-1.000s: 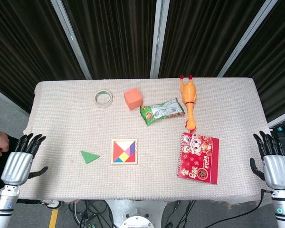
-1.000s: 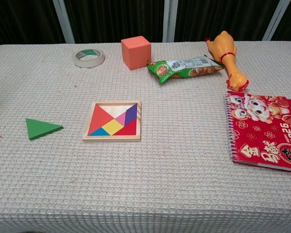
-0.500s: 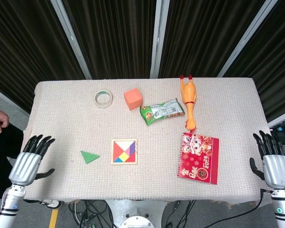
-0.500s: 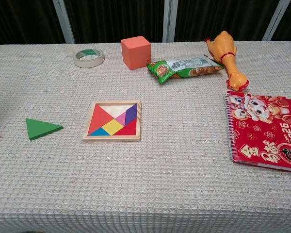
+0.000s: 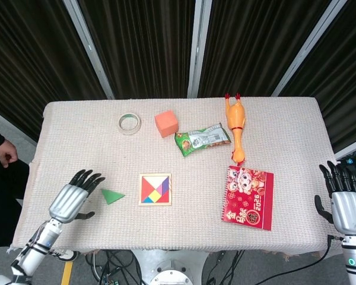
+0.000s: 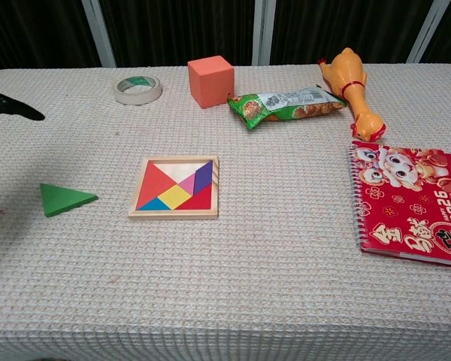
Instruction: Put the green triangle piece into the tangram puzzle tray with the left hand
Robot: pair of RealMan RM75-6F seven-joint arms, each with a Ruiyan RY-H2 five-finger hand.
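Observation:
The green triangle piece (image 5: 111,196) (image 6: 63,199) lies flat on the cloth, left of the tangram puzzle tray (image 5: 155,190) (image 6: 176,187). The wooden tray holds several coloured pieces. My left hand (image 5: 74,197) hovers just left of the triangle, fingers spread and holding nothing; in the chest view only dark fingertips (image 6: 7,105) show at the left edge. My right hand (image 5: 346,202) stays off the table's right edge, fingers apart and empty.
A tape roll (image 5: 129,123), an orange cube (image 5: 166,123), a green snack bag (image 5: 202,139) and a rubber chicken (image 5: 235,126) lie along the far side. A red calendar (image 5: 247,197) sits right of the tray.
My left hand has moved from the table's left edge in over the cloth, toward the green triangle. The right hand has hardly moved.

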